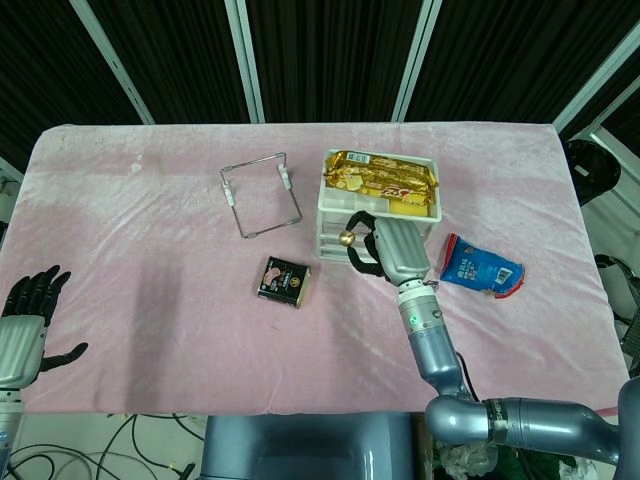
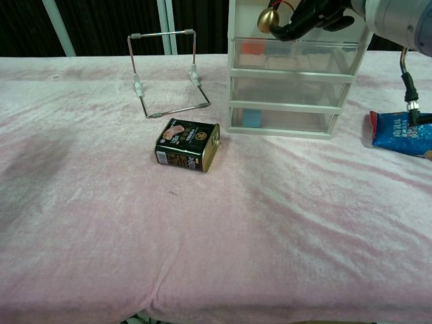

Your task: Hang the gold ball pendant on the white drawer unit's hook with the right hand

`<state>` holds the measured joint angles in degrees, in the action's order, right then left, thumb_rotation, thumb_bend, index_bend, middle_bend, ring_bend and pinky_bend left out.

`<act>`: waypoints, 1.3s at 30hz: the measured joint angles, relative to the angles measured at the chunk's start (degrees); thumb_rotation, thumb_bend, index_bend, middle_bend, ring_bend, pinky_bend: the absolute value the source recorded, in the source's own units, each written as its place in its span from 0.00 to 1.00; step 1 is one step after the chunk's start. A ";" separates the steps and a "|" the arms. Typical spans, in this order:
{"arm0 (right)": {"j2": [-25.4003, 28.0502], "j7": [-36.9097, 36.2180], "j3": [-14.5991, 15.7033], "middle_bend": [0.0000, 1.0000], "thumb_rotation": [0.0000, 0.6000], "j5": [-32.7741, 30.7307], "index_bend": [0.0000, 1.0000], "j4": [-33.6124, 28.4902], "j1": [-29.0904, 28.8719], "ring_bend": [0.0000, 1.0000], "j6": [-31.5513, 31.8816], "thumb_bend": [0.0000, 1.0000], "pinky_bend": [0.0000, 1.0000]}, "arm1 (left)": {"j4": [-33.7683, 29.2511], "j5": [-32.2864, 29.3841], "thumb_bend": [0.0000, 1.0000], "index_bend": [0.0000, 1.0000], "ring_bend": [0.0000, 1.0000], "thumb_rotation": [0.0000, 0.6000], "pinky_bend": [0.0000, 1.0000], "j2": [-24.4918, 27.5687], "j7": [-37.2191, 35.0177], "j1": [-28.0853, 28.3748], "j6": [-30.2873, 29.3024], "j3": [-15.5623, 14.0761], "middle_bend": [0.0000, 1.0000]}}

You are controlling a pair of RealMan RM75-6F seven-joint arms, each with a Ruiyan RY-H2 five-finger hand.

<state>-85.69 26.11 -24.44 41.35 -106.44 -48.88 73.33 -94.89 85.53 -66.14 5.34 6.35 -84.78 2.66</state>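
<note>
Fingers of our right hand curl around the gold ball pendant, pinching it from the right so the ball shows just past the dark fingertips. We see the pendant held in the air against the upper front of the white drawer unit, near its top left corner; the hook itself is too small for us to make out. In the head view the gold ball sits at the unit's front edge, touching the hand. On top of the drawer unit lies a gold snack packet. Just in front of the unit and to its left, a dark tin can lies on its side on the pink tablecloth. Behind the tin stands a bent wire frame. To the right of the unit lies a blue snack pouch. Well apart, at the table's near left corner, our left hand hangs with its fingers spread, holding nothing.
</note>
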 measured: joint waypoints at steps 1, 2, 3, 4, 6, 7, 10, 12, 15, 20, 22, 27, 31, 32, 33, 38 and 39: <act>-0.01 0.01 -0.01 0.95 1.00 0.02 0.60 0.08 -0.04 1.00 -0.01 0.40 1.00 | -0.02 0.03 0.00 0.00 0.00 1.00 0.00 -0.01 0.02 0.01 0.01 -0.02 0.00; -0.01 0.04 -0.01 0.95 1.00 0.07 0.60 0.17 -0.07 1.00 -0.01 0.40 1.00 | -0.03 0.05 0.00 0.00 0.00 1.00 0.00 -0.02 0.04 0.02 0.02 -0.02 0.00; 0.00 0.09 0.00 0.95 1.00 0.12 0.60 0.23 -0.09 1.00 0.02 0.40 1.00 | -0.02 0.05 0.00 0.00 0.00 1.00 0.00 -0.02 0.03 0.01 0.00 -0.03 0.00; 0.03 0.15 0.02 0.95 1.00 0.16 0.60 0.31 -0.09 1.00 0.06 0.40 1.00 | -0.02 0.04 0.00 0.00 0.00 1.00 0.00 -0.02 0.00 0.00 -0.01 -0.03 0.00; 0.06 0.16 0.03 0.95 1.00 0.16 0.60 0.40 -0.08 1.00 0.09 0.40 1.00 | -0.08 -0.03 0.00 0.00 0.00 1.00 0.00 0.01 -0.05 -0.01 0.01 -0.01 0.00; 0.07 0.16 0.03 0.95 1.00 0.15 0.60 0.50 -0.06 1.00 0.12 0.40 1.00 | -0.10 -0.06 0.00 0.00 0.00 1.00 0.00 0.03 -0.05 -0.01 0.03 0.00 0.00; 0.13 0.13 0.07 0.95 1.00 0.08 0.60 0.82 0.02 1.00 0.13 0.40 1.00 | -0.10 -0.02 0.00 0.00 0.00 1.00 0.00 0.02 -0.02 -0.02 0.01 -0.02 0.00; 0.16 0.07 0.13 0.95 1.00 0.03 0.60 1.07 0.07 1.00 0.08 0.40 1.00 | -0.12 0.00 0.00 0.00 0.00 1.00 0.00 0.01 0.01 -0.03 0.01 -0.04 0.00; 0.15 -0.25 0.24 0.95 1.00 -0.15 0.60 1.30 0.25 1.00 -0.07 0.40 1.00 | -0.18 -0.07 0.00 0.00 0.00 1.00 0.00 0.01 -0.03 -0.04 0.05 -0.05 0.00; 0.11 -0.46 0.39 0.95 1.00 0.56 0.60 0.92 0.33 1.00 -0.07 0.40 1.00 | -0.17 -0.07 0.00 0.00 0.00 1.00 0.00 -0.07 0.09 0.05 0.24 -0.07 0.00; -0.11 -0.46 0.40 0.95 1.00 0.82 0.60 0.95 0.22 1.00 -0.01 0.40 1.00 | -0.20 -0.02 0.00 0.00 0.00 1.00 0.00 -0.09 0.15 0.07 0.28 -0.11 0.00; -0.50 -0.39 0.47 0.95 1.00 1.40 0.60 1.63 0.03 1.00 0.13 0.40 1.00 | -0.25 0.14 0.00 0.00 0.00 1.00 0.00 -0.04 -0.01 -0.01 0.03 -0.12 0.00; -0.96 -0.44 0.66 0.95 1.00 1.82 0.60 2.16 0.00 1.00 0.25 0.40 1.00 | -0.28 0.09 0.00 0.00 0.00 1.00 0.00 0.11 -0.30 -0.07 -0.04 -0.08 0.00; -1.03 -0.45 0.69 0.95 1.00 1.86 0.60 2.24 -0.01 1.00 0.24 0.40 1.00 | -0.28 0.11 0.00 0.00 0.00 1.00 0.00 0.13 -0.33 -0.07 -0.05 -0.08 0.00; -1.11 -0.44 0.73 0.95 1.00 1.91 0.60 2.35 -0.02 1.00 0.22 0.40 1.00 | -0.27 0.14 0.00 0.00 0.00 1.00 0.00 0.14 -0.34 -0.07 -0.04 -0.09 0.00; -1.62 -0.49 0.88 0.95 1.00 2.22 0.60 3.06 -0.19 1.00 -0.03 0.40 1.00 | -0.26 0.24 0.00 0.00 0.00 1.00 0.00 0.15 -0.30 -0.04 -0.01 -0.14 0.00; -1.71 -0.49 0.96 0.95 1.00 2.39 0.60 3.22 -0.24 1.00 -0.11 0.40 1.00 | -0.24 0.22 0.00 0.00 0.00 1.00 0.00 0.15 -0.30 -0.04 0.00 -0.14 0.00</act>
<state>-87.40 25.61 -23.49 43.74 -103.22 -49.12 73.22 -95.13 85.75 -65.99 5.04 6.31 -84.77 2.52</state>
